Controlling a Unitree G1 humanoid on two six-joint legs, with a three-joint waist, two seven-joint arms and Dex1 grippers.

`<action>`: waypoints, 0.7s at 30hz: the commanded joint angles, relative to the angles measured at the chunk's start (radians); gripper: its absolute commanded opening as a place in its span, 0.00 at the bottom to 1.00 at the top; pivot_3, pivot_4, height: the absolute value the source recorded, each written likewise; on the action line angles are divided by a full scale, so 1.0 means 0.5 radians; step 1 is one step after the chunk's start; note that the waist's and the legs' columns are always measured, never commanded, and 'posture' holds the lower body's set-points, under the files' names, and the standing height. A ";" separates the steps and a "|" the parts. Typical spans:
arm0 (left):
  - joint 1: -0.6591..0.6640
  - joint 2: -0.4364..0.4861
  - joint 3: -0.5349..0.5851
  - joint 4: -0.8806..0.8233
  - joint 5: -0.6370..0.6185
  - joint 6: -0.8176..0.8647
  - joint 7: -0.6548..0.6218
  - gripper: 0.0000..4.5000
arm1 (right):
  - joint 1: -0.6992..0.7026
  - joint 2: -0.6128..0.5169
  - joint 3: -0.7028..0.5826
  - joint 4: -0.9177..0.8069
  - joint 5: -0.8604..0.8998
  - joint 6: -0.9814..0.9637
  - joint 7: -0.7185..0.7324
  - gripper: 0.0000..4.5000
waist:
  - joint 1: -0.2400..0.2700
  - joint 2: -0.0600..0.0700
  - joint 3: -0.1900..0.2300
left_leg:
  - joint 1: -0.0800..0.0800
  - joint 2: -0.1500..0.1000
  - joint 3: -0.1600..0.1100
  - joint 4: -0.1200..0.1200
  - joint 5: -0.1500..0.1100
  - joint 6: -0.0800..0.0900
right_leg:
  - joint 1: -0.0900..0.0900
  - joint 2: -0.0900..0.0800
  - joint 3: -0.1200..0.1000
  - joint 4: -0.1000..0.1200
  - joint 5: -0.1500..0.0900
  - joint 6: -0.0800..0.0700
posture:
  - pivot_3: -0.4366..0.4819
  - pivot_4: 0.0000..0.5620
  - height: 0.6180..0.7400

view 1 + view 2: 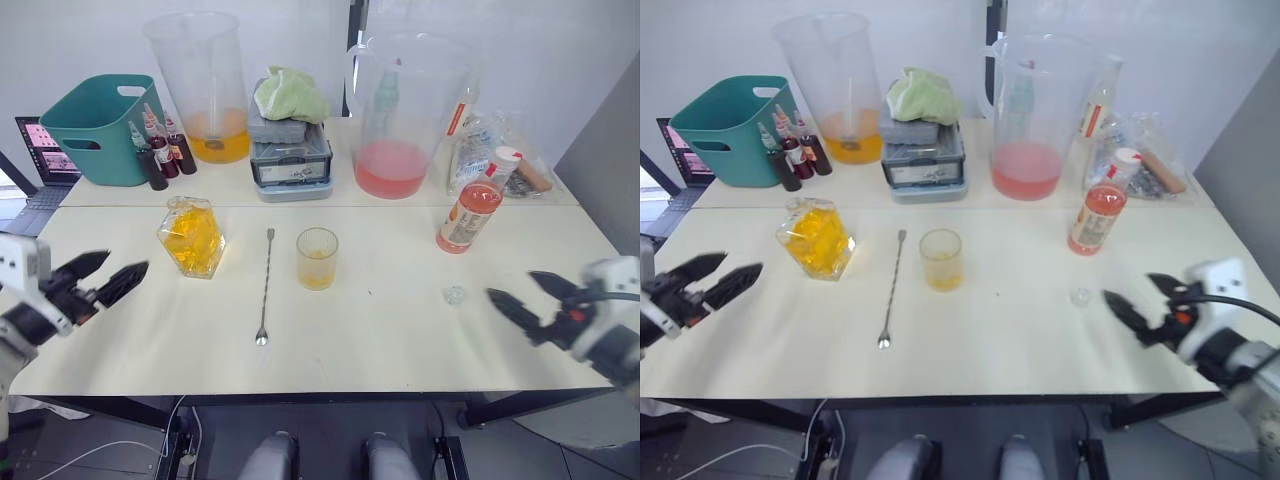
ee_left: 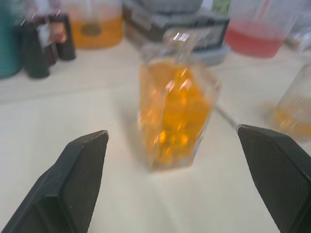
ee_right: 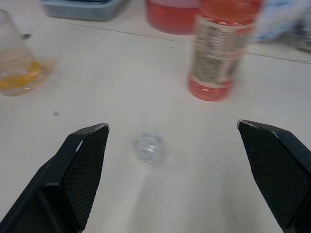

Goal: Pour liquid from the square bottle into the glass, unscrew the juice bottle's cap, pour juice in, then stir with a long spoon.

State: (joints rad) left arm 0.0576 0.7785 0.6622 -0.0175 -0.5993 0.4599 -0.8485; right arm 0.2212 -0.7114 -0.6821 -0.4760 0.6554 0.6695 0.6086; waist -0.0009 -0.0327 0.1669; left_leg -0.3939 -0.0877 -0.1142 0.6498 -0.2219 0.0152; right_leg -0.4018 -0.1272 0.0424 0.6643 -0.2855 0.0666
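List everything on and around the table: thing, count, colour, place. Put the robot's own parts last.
Square bottle: 1, clear with yellow-orange liquid, front table, left of spoon.
Long spoon: 1, silver, between bottle and glass.
Glass: 1, clear, a little yellow liquid, table centre.
Juice bottle: 1, pinkish-red, capped, right side.
Stopper: 1, clear, near right tool.
Jugs: 2, clear; orange-bottomed back left, pink-bottomed back right.
Basket: 1, teal, far left.
Dropper bottles: several, dark, beside basket.
Grey box: 1, with green cloth on top, back centre.
Laptop: 1, left of basket.
Left tool: open, empty.
Right tool: open, empty.
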 commanded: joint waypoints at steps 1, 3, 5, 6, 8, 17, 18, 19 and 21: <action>0.045 -0.011 0.029 0.235 0.133 -0.367 -0.129 1.00 | 0.099 0.004 -0.125 0.072 -0.101 -0.206 0.087 1.00 | 0.002 0.000 0.000 | 0.006 0.001 0.004 -0.006 0.000 0.000 | 0.003 0.000 0.001 -0.003 0.000 0.000 | 0.48 0.27 1.00; 0.077 -0.031 -0.007 0.274 0.165 -0.448 -0.155 1.00 | 0.161 0.043 -0.196 0.130 -0.104 -0.269 0.101 1.00 | 0.002 0.000 0.000 | 0.015 0.005 0.006 -0.009 0.000 0.000 | 0.014 -0.001 0.001 -0.007 0.000 0.000 | 0.48 0.27 1.00; 0.119 -0.073 -0.031 0.291 0.178 -0.537 -0.195 1.00 | 0.254 0.094 -0.280 0.196 -0.129 -0.344 0.121 1.00 | 0.008 0.001 -0.001 | 0.016 0.006 0.006 -0.009 0.000 0.000 | 0.017 0.000 0.000 -0.011 0.000 0.000 | 0.48 0.27 1.00; 0.128 -0.084 -0.036 0.297 0.180 -0.562 -0.206 1.00 | 0.277 0.105 -0.296 0.211 -0.136 -0.366 0.127 1.00 | 0.015 0.003 -0.002 | 0.017 0.006 0.005 -0.010 -0.001 0.000 | 0.020 -0.001 0.000 -0.014 0.000 0.001 | 0.48 0.27 1.00; 0.136 -0.095 -0.066 0.300 0.178 -0.567 -0.220 1.00 | 0.313 0.143 -0.285 0.225 -0.148 -0.412 0.127 1.00 | 0.022 0.003 -0.002 | 0.017 0.005 0.006 -0.010 -0.003 0.004 | 0.022 -0.003 0.000 -0.017 0.000 0.002 | 0.48 0.27 1.00; 0.153 -0.136 -0.171 0.178 0.125 -0.516 -0.245 1.00 | 0.287 0.218 -0.182 0.134 -0.134 -0.394 0.016 1.00 | 0.018 0.007 -0.004 | 0.019 0.006 0.007 -0.011 -0.004 0.004 | 0.022 -0.003 0.001 -0.017 0.001 0.002 | 0.48 0.27 1.00; 0.158 -0.139 -0.183 0.157 0.121 -0.510 -0.249 1.00 | 0.278 0.226 -0.166 0.111 -0.123 -0.377 -0.007 1.00 | 0.018 0.007 -0.004 | 0.019 0.006 0.007 -0.011 -0.004 0.004 | 0.022 -0.003 0.001 -0.018 0.001 0.002 | 0.48 0.27 1.00; 0.160 -0.148 -0.205 0.117 0.115 -0.500 -0.247 1.00 | 0.256 0.238 -0.132 0.069 -0.111 -0.343 -0.052 1.00 | 0.018 0.007 -0.004 | 0.019 0.006 0.007 -0.011 -0.004 0.004 | 0.022 -0.003 0.001 -0.017 0.001 0.002 | 0.48 0.27 1.00; 0.160 -0.163 -0.237 0.036 0.098 -0.461 -0.230 1.00 | 0.208 0.255 -0.080 0.003 -0.087 -0.279 -0.131 1.00 | 0.018 0.008 -0.005 | 0.018 0.006 0.007 -0.011 -0.004 0.004 | 0.021 -0.003 0.001 -0.017 0.001 0.002 | 0.48 0.27 1.00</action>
State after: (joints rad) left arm 0.1358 0.6971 0.5453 0.0560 -0.5202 0.2218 -0.9647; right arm 0.3441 -0.5838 -0.7253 -0.4179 0.5867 0.5109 0.5764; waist 0.0083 -0.0289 0.1647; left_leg -0.3847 -0.0848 -0.1106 0.6441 -0.2237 0.0173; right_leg -0.3910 -0.1289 0.0428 0.6555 -0.2852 0.0678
